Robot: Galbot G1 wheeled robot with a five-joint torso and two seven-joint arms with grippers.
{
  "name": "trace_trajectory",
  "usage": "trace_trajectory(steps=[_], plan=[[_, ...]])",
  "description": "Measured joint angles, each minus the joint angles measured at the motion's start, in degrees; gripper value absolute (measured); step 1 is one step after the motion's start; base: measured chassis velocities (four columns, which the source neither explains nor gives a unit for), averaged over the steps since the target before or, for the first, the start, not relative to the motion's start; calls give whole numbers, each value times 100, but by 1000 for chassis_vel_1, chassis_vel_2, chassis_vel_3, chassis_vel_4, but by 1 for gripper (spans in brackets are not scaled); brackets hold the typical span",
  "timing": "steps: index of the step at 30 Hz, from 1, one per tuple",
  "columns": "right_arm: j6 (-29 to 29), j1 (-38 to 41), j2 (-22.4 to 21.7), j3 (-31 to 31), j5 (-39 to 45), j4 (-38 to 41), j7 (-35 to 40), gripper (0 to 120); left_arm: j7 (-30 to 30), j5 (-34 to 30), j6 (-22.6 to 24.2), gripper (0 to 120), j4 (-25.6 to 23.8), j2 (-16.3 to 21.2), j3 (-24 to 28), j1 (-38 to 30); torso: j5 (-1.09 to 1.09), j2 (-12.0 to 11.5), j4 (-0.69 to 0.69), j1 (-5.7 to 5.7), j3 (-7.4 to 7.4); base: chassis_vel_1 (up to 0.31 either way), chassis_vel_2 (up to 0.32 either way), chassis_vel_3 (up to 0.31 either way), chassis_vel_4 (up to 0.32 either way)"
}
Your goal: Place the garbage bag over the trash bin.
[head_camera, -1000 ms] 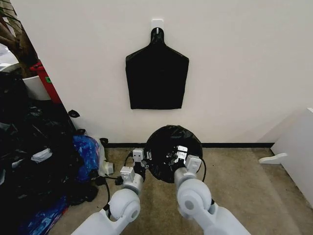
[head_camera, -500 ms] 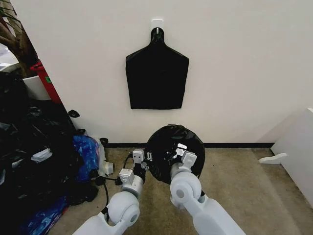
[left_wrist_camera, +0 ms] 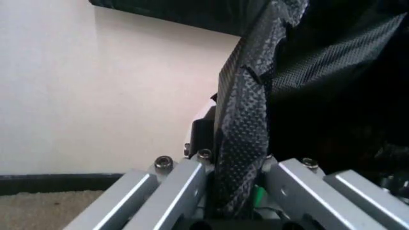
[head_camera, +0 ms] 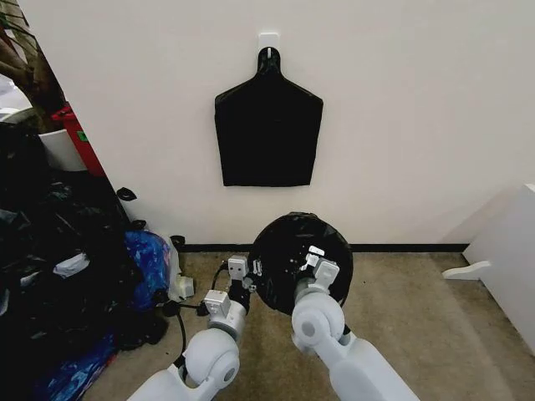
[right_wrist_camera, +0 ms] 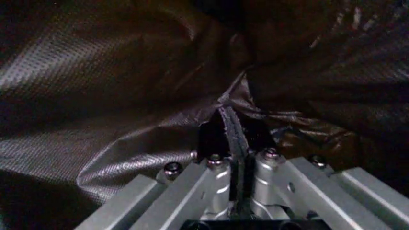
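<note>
Head view: the thin glossy black plastic garbage bag (head_camera: 294, 251) caps the bin; left hand (head_camera: 248, 276) pinches it near the bin's left rim, right hand (head_camera: 311, 261) near the middle.

Even, soft room light is washing the head view.
The garbage bag (right_wrist_camera: 128, 86) is glinting dimly, close and blurred, in the right wrist view.

Two glossy white rounded arms carry black cables, ending in silver, screw-studded metal hands with black fingers.
</note>
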Motion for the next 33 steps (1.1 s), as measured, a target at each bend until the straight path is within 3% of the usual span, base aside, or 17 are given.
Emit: trace_trajectory(steps=[12, 20, 33], plan=[[0, 160, 189, 85, -3, -427, -19, 0, 14, 68, -10, 1, -125, 47, -13, 101, 0, 0, 0, 0, 0, 0, 0, 0, 0], [80, 429, 423, 286, -72, -1221, -15, 0, 133, 262, -91, 1, -183, 50, 12, 175, 0, 0, 0, 0, 0, 0, 0, 0, 0], [61, 310, 360, 0, 152, -594, 195, 0, 142, 270, -135, 1, -52, 1, -1, 111, 1, 0, 0, 0, 0, 0, 0, 0, 0]])
